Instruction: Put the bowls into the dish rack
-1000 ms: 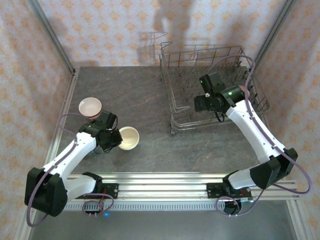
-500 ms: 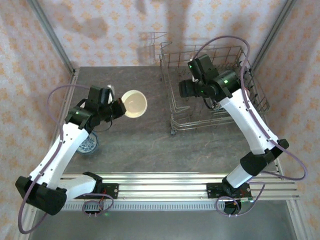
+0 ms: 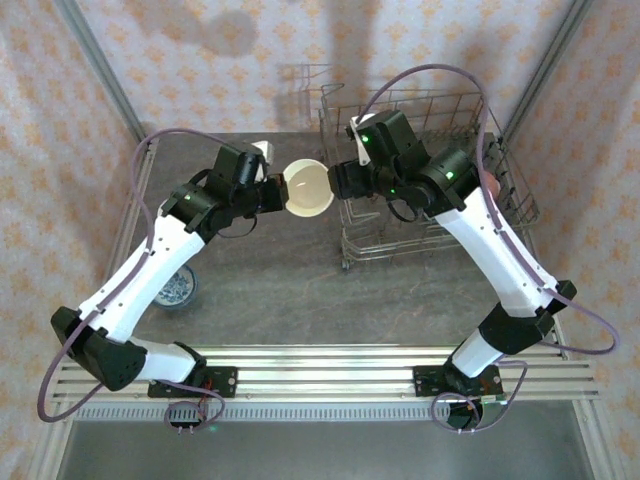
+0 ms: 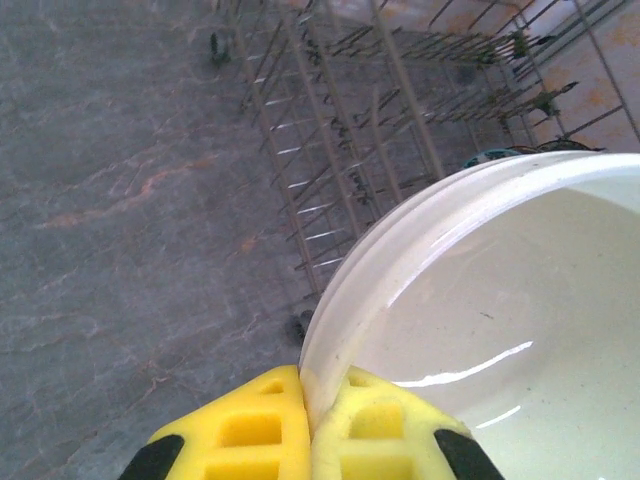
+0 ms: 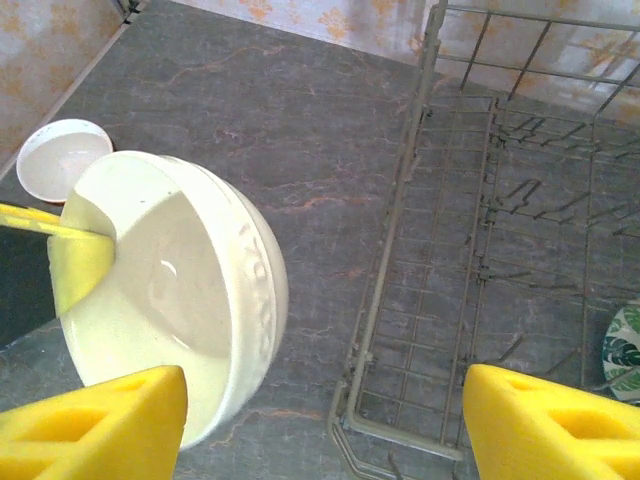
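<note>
Left gripper: from the left wrist I see the left gripper with its yellow pads pressed together on the rim of a cream bowl. One pad is outside the wall and one inside.
Cream bowl: it is off the table and tipped on edge. From overhead it hangs between the two grippers, just short of the dish rack's near-left corner.
Right gripper: from the right wrist, the right gripper has its fingers wide apart. The cream bowl sits just ahead, toward its left finger. I cannot tell whether that finger touches it.
Wrist detail: the right wrist view shows the left arm's pad lying inside the bowl's hollow, which is too small to read from overhead.
Rack contents: ahead and to the right of the right gripper, a green leaf-print bowl sits at the rack's floor.
Other bowls: a pinkish-white bowl rests on the table beyond the held one. A blue-patterned bowl lies under the left forearm, well behind that gripper.
Surface: grey stone-look tabletop, with an aluminium rail at the arm bases.
Room: orange floral wallpaper on three sides, with soft shadows on the back wall.
</note>
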